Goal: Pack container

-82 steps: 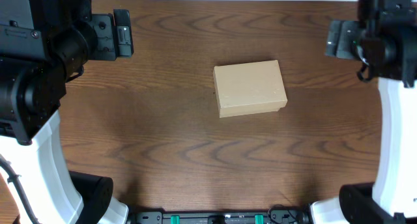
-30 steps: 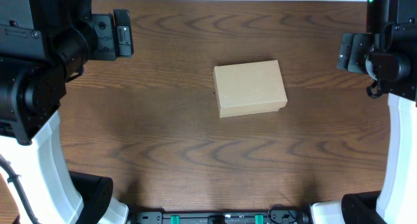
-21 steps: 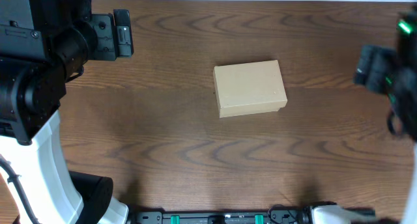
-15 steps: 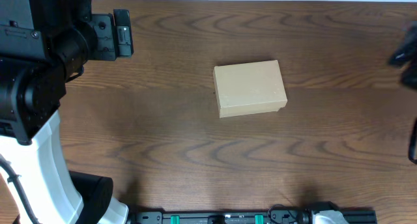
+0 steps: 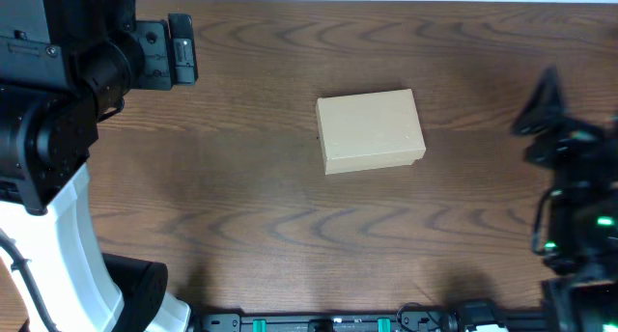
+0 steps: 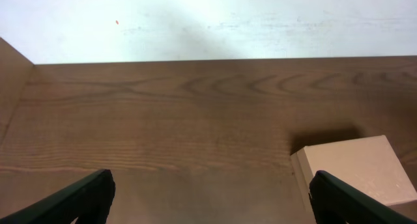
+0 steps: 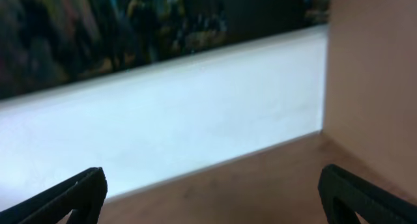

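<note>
The container [image 5: 371,130], a small tan cardboard box with its lid down, lies flat near the middle of the wooden table [image 5: 251,207]. My left gripper [image 5: 182,50] hangs at the back left, well apart from it. In the left wrist view the left gripper [image 6: 212,204] stands open over bare wood, with the container [image 6: 355,168] beside its right finger. My right gripper [image 5: 543,105] is at the right edge, clear of the box. In the blurred right wrist view the right gripper [image 7: 215,201] is open and empty, facing a white wall; the container is out of that view.
The left arm's white base [image 5: 72,245] stands at the front left. The right arm [image 5: 575,226] fills the front right corner. A white wall [image 6: 208,22] runs behind the table's far edge. A black rail [image 5: 319,322] lines the front edge.
My right arm has swung from the back right corner out past the right edge and back into view on the right. The left arm and the container have not moved.
</note>
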Motion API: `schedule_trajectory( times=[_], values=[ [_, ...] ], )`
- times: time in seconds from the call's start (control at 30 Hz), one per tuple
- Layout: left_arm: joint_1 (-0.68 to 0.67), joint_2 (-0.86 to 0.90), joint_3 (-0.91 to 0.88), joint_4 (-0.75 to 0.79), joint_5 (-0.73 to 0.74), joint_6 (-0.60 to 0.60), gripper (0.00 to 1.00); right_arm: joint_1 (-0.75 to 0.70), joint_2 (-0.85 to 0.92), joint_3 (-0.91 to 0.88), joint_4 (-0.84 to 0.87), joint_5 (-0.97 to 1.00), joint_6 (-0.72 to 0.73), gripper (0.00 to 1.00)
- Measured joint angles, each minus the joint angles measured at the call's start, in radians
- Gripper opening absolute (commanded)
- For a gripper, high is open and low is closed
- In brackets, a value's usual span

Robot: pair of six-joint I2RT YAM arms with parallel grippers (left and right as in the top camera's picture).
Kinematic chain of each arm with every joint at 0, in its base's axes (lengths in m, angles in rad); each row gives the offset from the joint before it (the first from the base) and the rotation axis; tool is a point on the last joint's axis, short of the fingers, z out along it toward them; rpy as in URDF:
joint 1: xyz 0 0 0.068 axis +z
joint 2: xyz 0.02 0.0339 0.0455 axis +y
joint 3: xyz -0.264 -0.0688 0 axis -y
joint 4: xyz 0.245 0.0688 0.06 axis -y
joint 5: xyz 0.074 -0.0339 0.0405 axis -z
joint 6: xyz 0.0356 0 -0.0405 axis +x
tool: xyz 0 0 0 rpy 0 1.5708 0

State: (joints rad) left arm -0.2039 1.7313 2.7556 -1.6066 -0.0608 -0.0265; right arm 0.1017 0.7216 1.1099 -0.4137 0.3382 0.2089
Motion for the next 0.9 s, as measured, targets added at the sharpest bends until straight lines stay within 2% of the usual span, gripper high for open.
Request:
schedule_trajectory(
  times=[0.13, 0.23, 0.4, 0.63, 0.9],
  values=[
    [0.000, 0.000, 0.000, 0.000, 0.000, 0.000, 0.95, -0.007, -0.108, -0.263, 0.160, -0.078, 0.000, 0.99],
    [0.000, 0.000, 0.000, 0.000, 0.000, 0.000, 0.95, -0.024, -0.194, -0.451, 0.393, -0.131, 0.000, 0.99],
    [0.000, 0.000, 0.000, 0.000, 0.000, 0.000, 0.95, -0.047, -0.278, -0.612, 0.696, -0.167, -0.002, 0.99],
    [0.000, 0.000, 0.000, 0.000, 0.000, 0.000, 0.95, -0.066, -0.303, -0.673, 0.911, -0.198, -0.020, 0.99],
    [0.000, 0.000, 0.000, 0.000, 0.000, 0.000, 0.95, -0.066, -0.454, -0.841, 0.972, -0.225, -0.032, 0.99]
  ],
)
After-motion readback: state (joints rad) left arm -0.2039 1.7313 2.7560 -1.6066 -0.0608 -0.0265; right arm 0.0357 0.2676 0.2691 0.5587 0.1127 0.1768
